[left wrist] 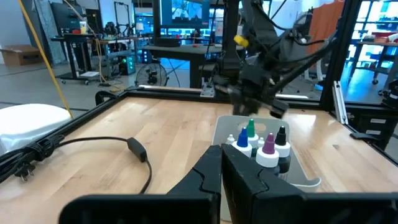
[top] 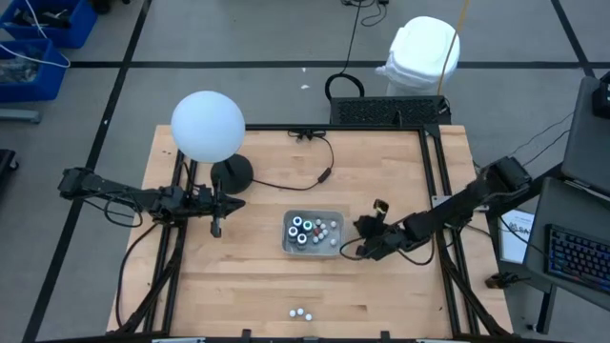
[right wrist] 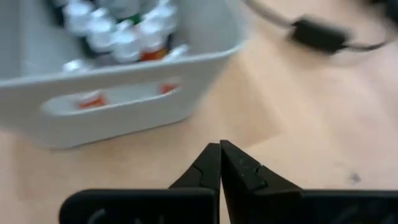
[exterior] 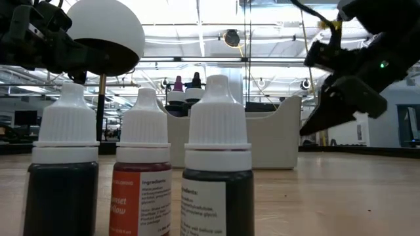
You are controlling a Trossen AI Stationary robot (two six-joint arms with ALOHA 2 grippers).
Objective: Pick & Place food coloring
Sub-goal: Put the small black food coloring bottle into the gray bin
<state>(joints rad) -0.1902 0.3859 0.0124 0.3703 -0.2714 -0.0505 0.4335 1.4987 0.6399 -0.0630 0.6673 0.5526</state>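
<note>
Three bottles [exterior: 138, 164] stand nearest the low camera, upright in a row near the worktop's front edge, well apart from the tray [top: 315, 233]. Each has a ribbed white cap over a short labelled body, two dark and one red. From above they show only as small white dots. The rest of the food coloring sits in the tray at the middle of the worktop: white-capped bottles packed close, a few with coloured tips.

Just beside the tray's right wall hangs the right gripper [top: 364, 229], its fingers pressed together with nothing between them; its own camera looks past the closed tips at the tray wall and bare wood. Near the left edge, beside the lamp [top: 209, 129] base, the left gripper [top: 216, 227] waits, likewise clenched on nothing.

I judge these bottles light, rigid plastic, not fragile, but narrow-based and easy to tip with a sideways nudge. The smooth labelled body may slip; the ribbed cap, or the shoulder just under it, looks the surer hold, taken from above with the jaws straddling it. Those in the tray stand so close that a neighbour could be knocked on the way in.
</note>
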